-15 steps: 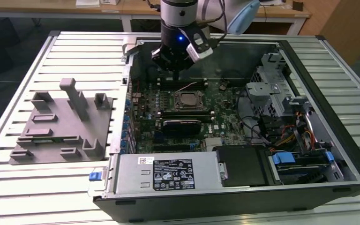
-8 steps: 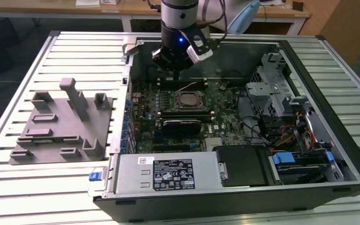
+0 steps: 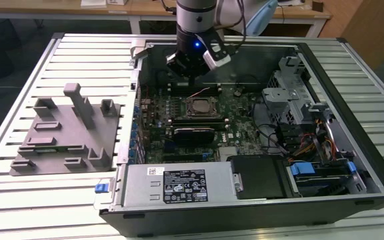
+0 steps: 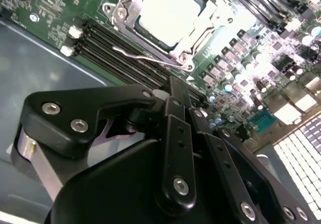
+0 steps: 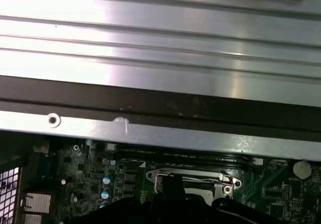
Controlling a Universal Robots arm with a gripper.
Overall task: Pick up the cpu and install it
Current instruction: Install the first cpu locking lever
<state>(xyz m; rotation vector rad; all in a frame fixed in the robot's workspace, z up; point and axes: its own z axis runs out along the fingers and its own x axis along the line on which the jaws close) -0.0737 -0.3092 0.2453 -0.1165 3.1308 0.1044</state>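
Exterior view, nearest edge: power supply (image 3: 178,185) at the front of the open computer case (image 3: 372,170), with a white sticker and a larger black-and-white label on top; print left unread. Blue tab (image 3: 100,187) just off its corner, toward the exterior view's left. Blue-handled drive bay (image 3: 310,168) on the other side, coloured wiring beside it.

Further back, outside the case on the exterior view's left: grey fixture (image 3: 65,132) flat on the slatted metal table (image 3: 18,80).

Mid-case: green motherboard (image 3: 239,127), with a black memory stick (image 3: 195,120) just nearer than the socket (image 3: 199,106).

cpu (image 3: 199,106) lying in that socket, pale metal top up; same in the second wrist view, cpu (image 4: 168,13) inside the metal socket frame (image 4: 188,58), wire lever alongside it.

gripper (image 3: 192,82) just beyond the socket, above the far memory slots, clear of the cpu. Second wrist view: gripper (image 4: 176,88) clenched, jaws brought together, nothing between them.

Beyond: case far wall, then wooden desks (image 3: 145,7).
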